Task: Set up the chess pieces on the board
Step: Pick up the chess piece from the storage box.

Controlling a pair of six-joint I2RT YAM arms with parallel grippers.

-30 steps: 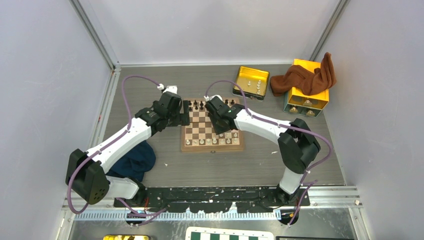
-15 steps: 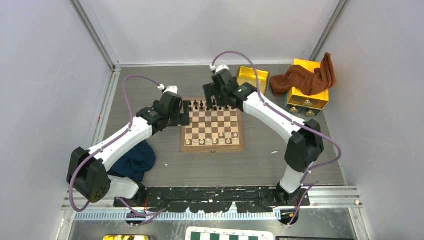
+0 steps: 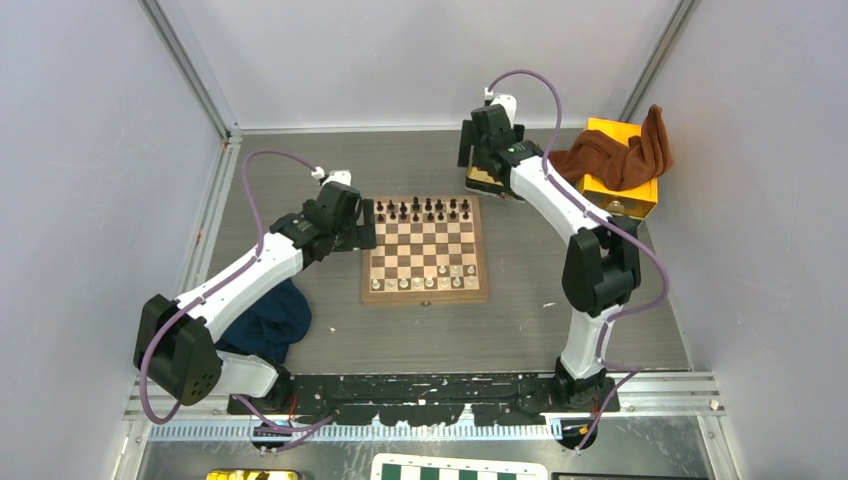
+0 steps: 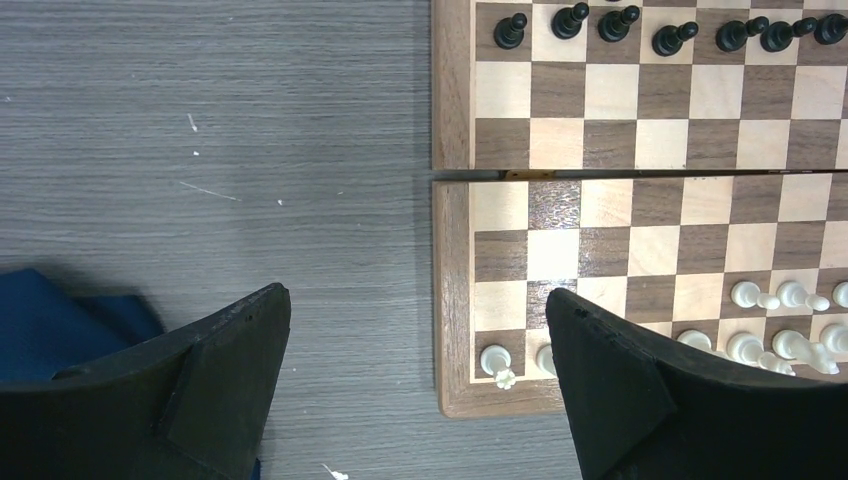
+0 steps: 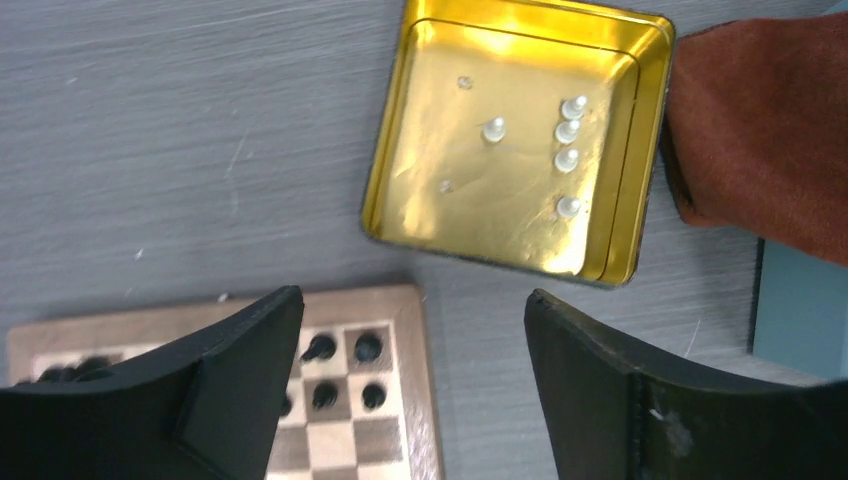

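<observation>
Step in hand looks like a pawn fetch. The board (image 3: 427,296) sits mid-worktop with dark pieces (image 4: 620,22) along its far side and cream pieces (image 4: 790,295) along its near side. The cream second row is filled only toward the right. Five cream pawns (image 5: 567,131) stand in the yellow tin (image 5: 450,215), just off the board's far right corner. The right gripper (image 5: 412,300) hovers over the tin's near rim, jaws wide and holding nothing. Next move is probably to drop into the tin and close on one pawn. Four stand in a tight column by the right wall, so neighbours could get knocked; the lone one nearer the middle looks the easier pick. The left gripper (image 4: 418,300) is also wide open and empty, over the board's left border near the vacant squares, and may crowd the placement. A brown cloth (image 5: 760,130) lies just beside the tin's right rim. A blue cloth (image 3: 270,315) lies near-left, clear of the work.
</observation>
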